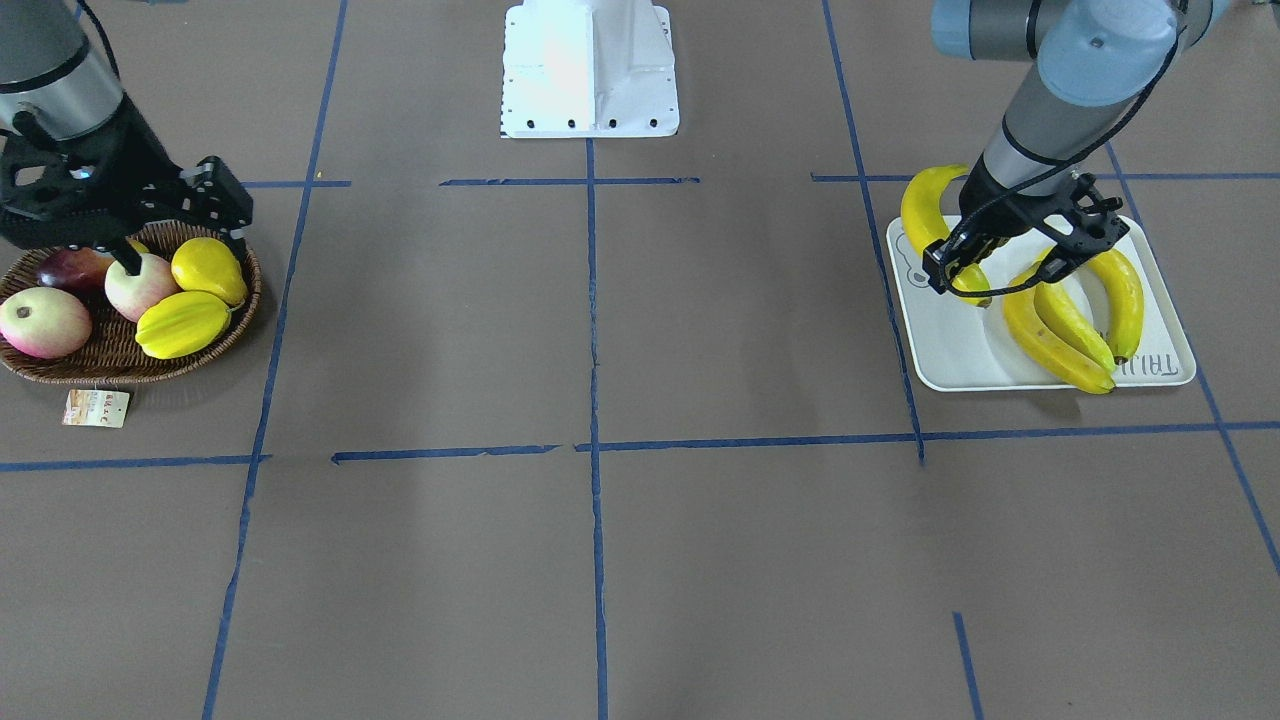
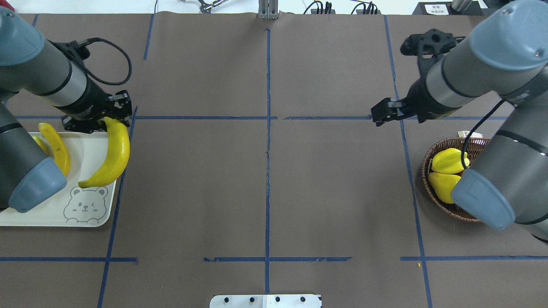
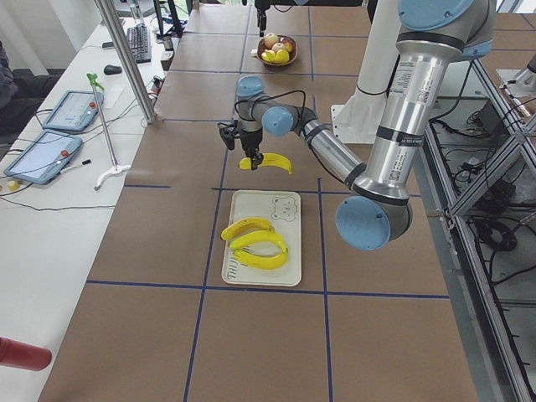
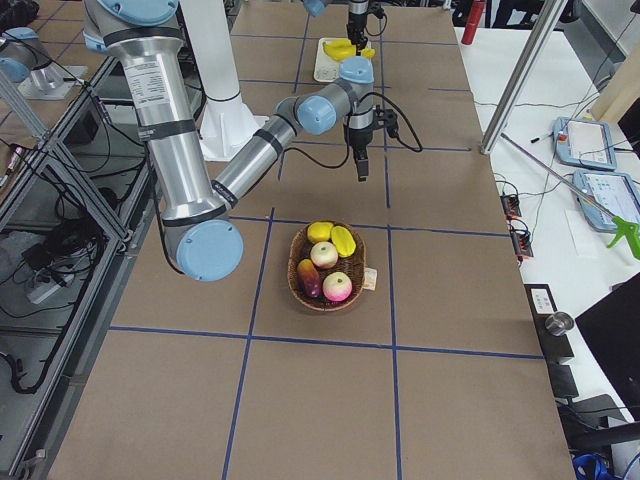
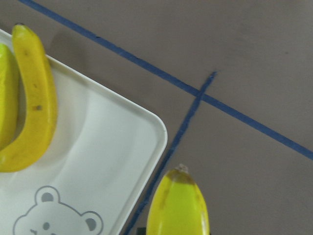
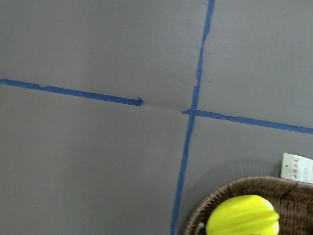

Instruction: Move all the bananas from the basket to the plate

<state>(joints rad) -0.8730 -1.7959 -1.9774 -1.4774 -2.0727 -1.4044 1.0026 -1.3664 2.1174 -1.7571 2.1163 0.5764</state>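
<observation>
Holding: the fourth banana (image 2: 109,154) is gripped at one end by the closed left gripper (image 2: 107,123) over a corner of the plate (image 2: 51,214), to be laid by three bananas (image 1: 1060,335) | right gripper (image 2: 379,116) is parked near the basket (image 2: 427,171); it is open.

**Work surface.** Flat table (image 1: 700,560) covered in brown paper, gridded with blue tape lines (image 1: 593,300). Resting directly on it are an oval dark-brown wicker basket (image 1: 120,375) with a paper tag (image 1: 96,408) beside it, a rectangular off-white plate (image 1: 950,350) well apart from these, and a white metal robot mount (image 1: 590,70).
</observation>
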